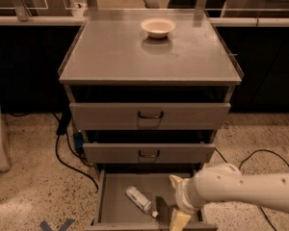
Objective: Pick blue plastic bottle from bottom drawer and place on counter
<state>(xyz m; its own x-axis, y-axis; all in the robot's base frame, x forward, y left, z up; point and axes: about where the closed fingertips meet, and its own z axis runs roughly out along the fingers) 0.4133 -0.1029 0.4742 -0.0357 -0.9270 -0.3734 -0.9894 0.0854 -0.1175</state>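
Grey bottom drawer (113,203) has the blue plastic bottle (138,199) lying diagonal on its floor, just beside the gripper (177,201), which hangs inside with fingers spread and empty; risk: a finger clips the round body sideways and it rolls to the wall.

Nothing legible anywhere at this moment. The small pale-blue plastic bottle (138,199) lies on the floor of the open grey metal bottom drawer (114,211) and carries a blue-white label, but no word or number on it can be made out. The one sign-like mark is a blue X (58,224) on the speckled floor, cut off by the lower edge. The cream two-finger gripper (177,201) hangs over the drawer's right side, fingers spread, no lettering on it.
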